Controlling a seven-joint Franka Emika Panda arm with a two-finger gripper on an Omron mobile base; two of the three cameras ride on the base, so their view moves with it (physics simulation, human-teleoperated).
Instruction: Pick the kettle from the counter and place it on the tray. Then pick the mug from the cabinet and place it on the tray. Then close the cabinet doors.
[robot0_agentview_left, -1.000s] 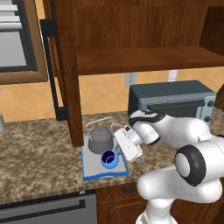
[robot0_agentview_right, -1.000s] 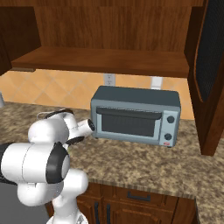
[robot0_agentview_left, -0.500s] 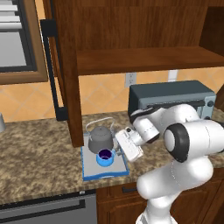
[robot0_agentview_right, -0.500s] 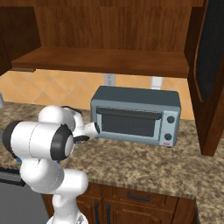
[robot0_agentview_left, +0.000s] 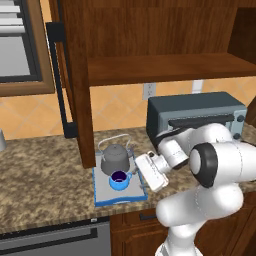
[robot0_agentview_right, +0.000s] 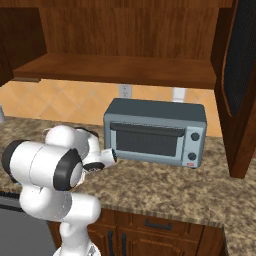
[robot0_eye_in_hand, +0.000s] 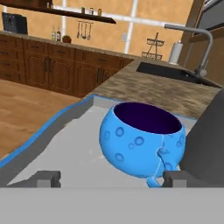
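Note:
The blue mug (robot0_agentview_left: 119, 179) (robot0_eye_in_hand: 142, 144) stands upright on the light grey, blue-rimmed tray (robot0_agentview_left: 120, 196) (robot0_eye_in_hand: 65, 148), right in front of the dark grey kettle (robot0_agentview_left: 116, 157) (robot0_eye_in_hand: 205, 140), which also stands on the tray. My gripper (robot0_agentview_left: 137, 175) (robot0_eye_in_hand: 111, 178) is low at the tray's right side, open, its fingertips (robot0_eye_in_hand: 46, 177) spread wide either side of the mug; the left one is clear of it. The tray lies on the speckled counter (robot0_agentview_left: 40, 170). The cabinet (robot0_agentview_left: 165, 67) above is open, its doors (robot0_agentview_left: 75, 75) (robot0_agentview_right: 240, 85) swung out.
A grey toaster oven (robot0_agentview_left: 195, 117) (robot0_agentview_right: 155, 131) stands on the counter right behind my arm. The left door's black bar handle (robot0_agentview_left: 60, 80) hangs just left of the tray. A sink with a faucet (robot0_eye_in_hand: 192, 43) lies beyond the tray in the hand view.
My gripper is open by the mug, which still rests on the tray. The elbow has swung forward.

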